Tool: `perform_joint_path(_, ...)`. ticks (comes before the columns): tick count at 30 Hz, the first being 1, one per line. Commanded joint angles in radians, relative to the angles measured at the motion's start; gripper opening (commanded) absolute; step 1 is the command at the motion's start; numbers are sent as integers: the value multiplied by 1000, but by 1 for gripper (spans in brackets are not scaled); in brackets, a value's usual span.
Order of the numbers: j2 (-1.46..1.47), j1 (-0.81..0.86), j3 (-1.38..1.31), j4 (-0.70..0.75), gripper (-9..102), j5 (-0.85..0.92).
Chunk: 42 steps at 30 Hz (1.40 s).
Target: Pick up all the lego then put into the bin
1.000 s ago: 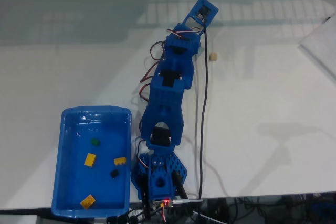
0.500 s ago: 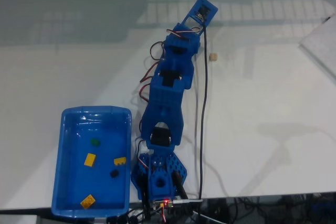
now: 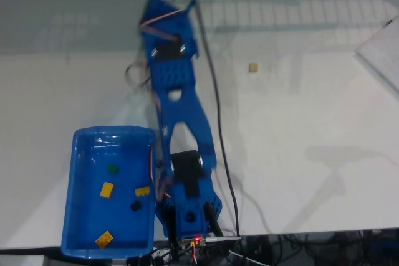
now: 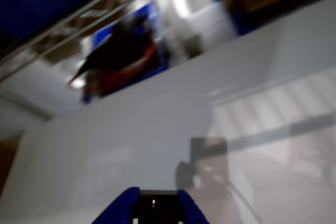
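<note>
Wrist view: gripper (image 4: 154,203) barely peeks in at the near edge, blurred; can't tell how wide it's open or if anything's held. Fixed view shows arm (image 3: 177,91) stretched far-left, w/ tan lego (image 3: 252,67) alone on table (image 3: 312,123), well right of it. Bin (image 3: 78,191) near-left holds five bricks. Next: swing left, centre jaws over bin, let go. Wrist cam lacks tan brick and bin.

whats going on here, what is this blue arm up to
A blue robot arm is clearing small lego bricks off a white table into a blue bin. Five bricks already lie in the bin: three yellow, one black and one dark green. One tan brick sits alone on the table. The arm is stretched toward the far edge, and its end effector's state can't be made out.
</note>
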<state>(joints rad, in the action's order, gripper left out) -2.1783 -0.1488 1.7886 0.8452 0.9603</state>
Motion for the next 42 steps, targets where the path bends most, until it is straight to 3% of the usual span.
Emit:
perform_joint_path(1,-179,-235,-3,195,0,54)
perform_joint_path(5,-341,-578,64,472,0,123)
perform_joint_path(10,-479,-943,166,716,0,158)
perform_joint_path(16,-508,-1158,255,822,0,170)
perform_joint_path(21,-509,-1210,279,867,2,173)
perform_joint_path(27,-492,-1184,279,894,26,199)
perform_joint_path(34,-503,-1080,268,902,29,232)
perform_joint_path(39,-425,-701,199,815,29,301)
perform_joint_path(42,-377,-347,235,618,29,419)
